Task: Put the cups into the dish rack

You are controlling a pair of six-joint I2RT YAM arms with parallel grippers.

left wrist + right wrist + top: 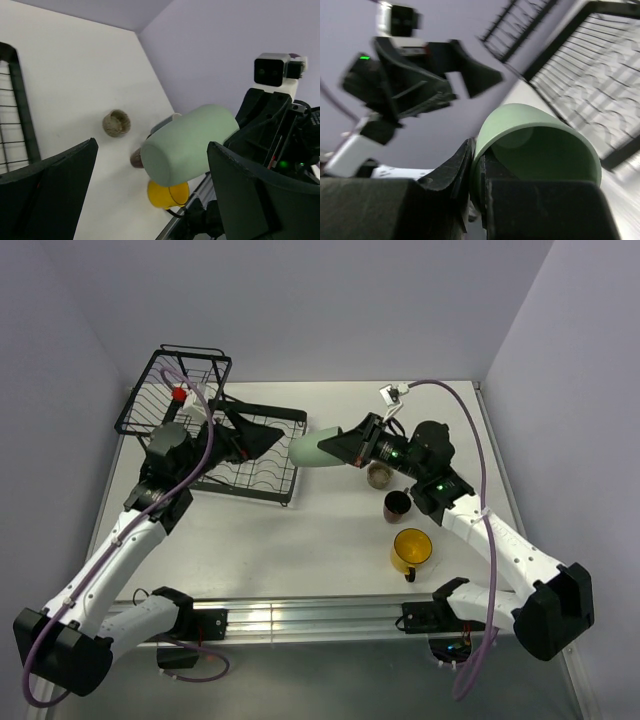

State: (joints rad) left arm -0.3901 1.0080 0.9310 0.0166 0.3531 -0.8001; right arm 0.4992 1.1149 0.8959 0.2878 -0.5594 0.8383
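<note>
**Green tumbler held on its side beside the rack**

Top view: the right end effector [345,448] grasps the tumbler [316,452] by its mouth, above the bench [300,540], just at 3 o'clock of the rack [195,352]. The left end effector [268,440] hangs over the rack, released. The beige cup [379,474], brown mug [397,505] and yellow mug [411,550] stand in a line toward 5 o'clock of the tumbler.
Left wrist: its fingers [55,195] are spread wide, and the tumbler's base shows between them, apart from both.
Right wrist: its fingers [445,175] pinch the tumbler's rim.
</note>
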